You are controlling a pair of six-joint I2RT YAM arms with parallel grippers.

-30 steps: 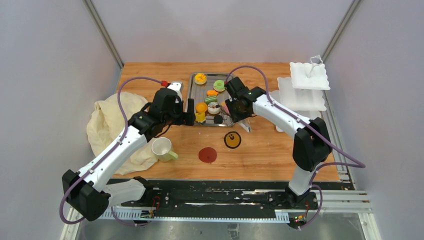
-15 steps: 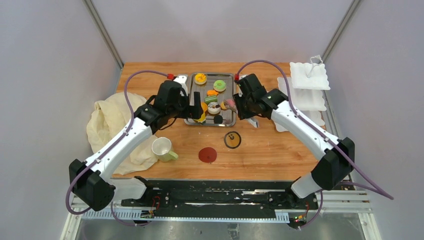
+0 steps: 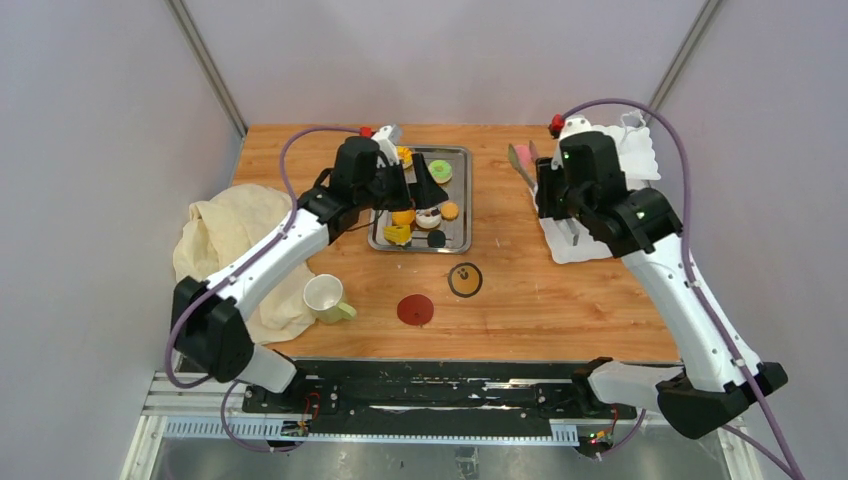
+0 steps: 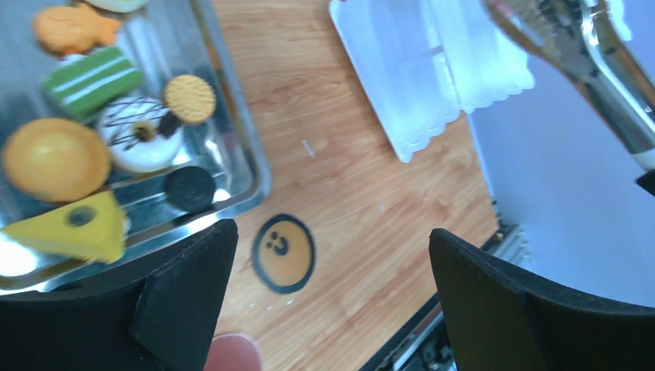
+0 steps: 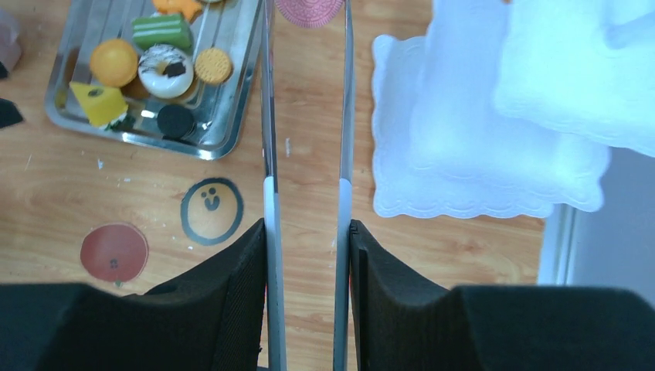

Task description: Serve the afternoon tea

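Note:
My right gripper is shut on the metal tongs, whose tips pinch a pink disc. In the top view the pink disc hangs just left of the white tiered stand. My left gripper is open and empty, hovering over the steel tray of pastries. Through its fingers I see the orange coaster. A green donut and other pastries lie in the tray. A pale mug and a red coaster sit near the front.
A crumpled cream cloth covers the table's left side, beside the mug. The right arm's body hides part of the tiered stand. Grey walls close in on both sides.
The right arm has swung from the tray to the right, carrying the tongs and the pink disc towards the stand. The left gripper has moved further back over the tray.

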